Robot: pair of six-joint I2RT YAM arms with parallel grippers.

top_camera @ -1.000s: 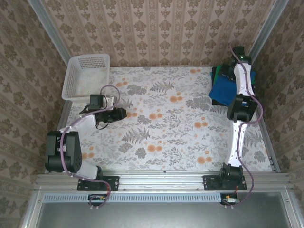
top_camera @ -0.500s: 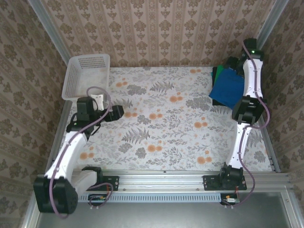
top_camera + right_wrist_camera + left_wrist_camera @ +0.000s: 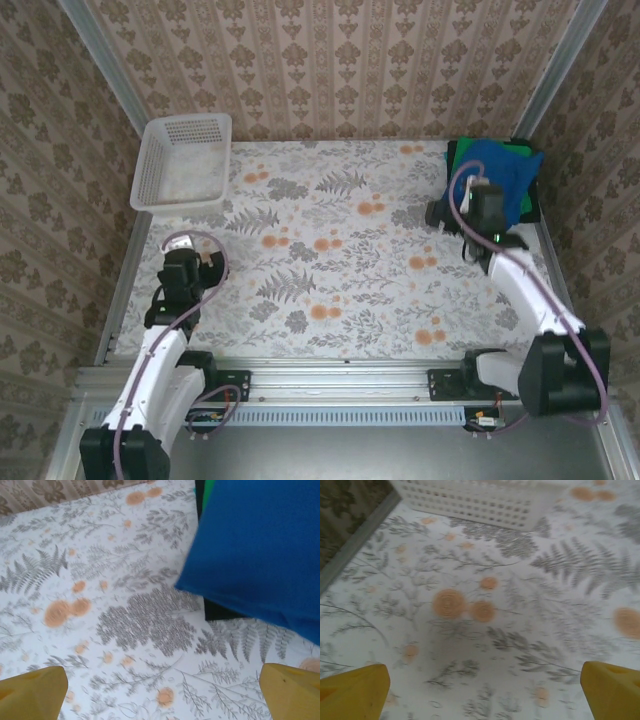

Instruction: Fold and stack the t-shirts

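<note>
The t-shirts lie folded in one stack at the table's back right corner. The royal-blue one is on top, the green one shows under it, and a dark one peeks out at the edge. The right wrist view has the blue shirt, a green sliver and the dark layer. My right gripper hovers just left of the stack, open and holding nothing; its yellow fingertips stand wide apart. My left gripper is open over bare cloth at the left, fingertips spread.
A white lattice basket sits at the back left, and its wall is ahead of my left gripper. The floral tablecloth covers the table. Patterned walls close in three sides, with a metal rail along the near edge.
The right arm has pulled back off the stack in the back corner and risen to hover beside it. The left arm has drawn back from beside the basket toward the near edge.
</note>
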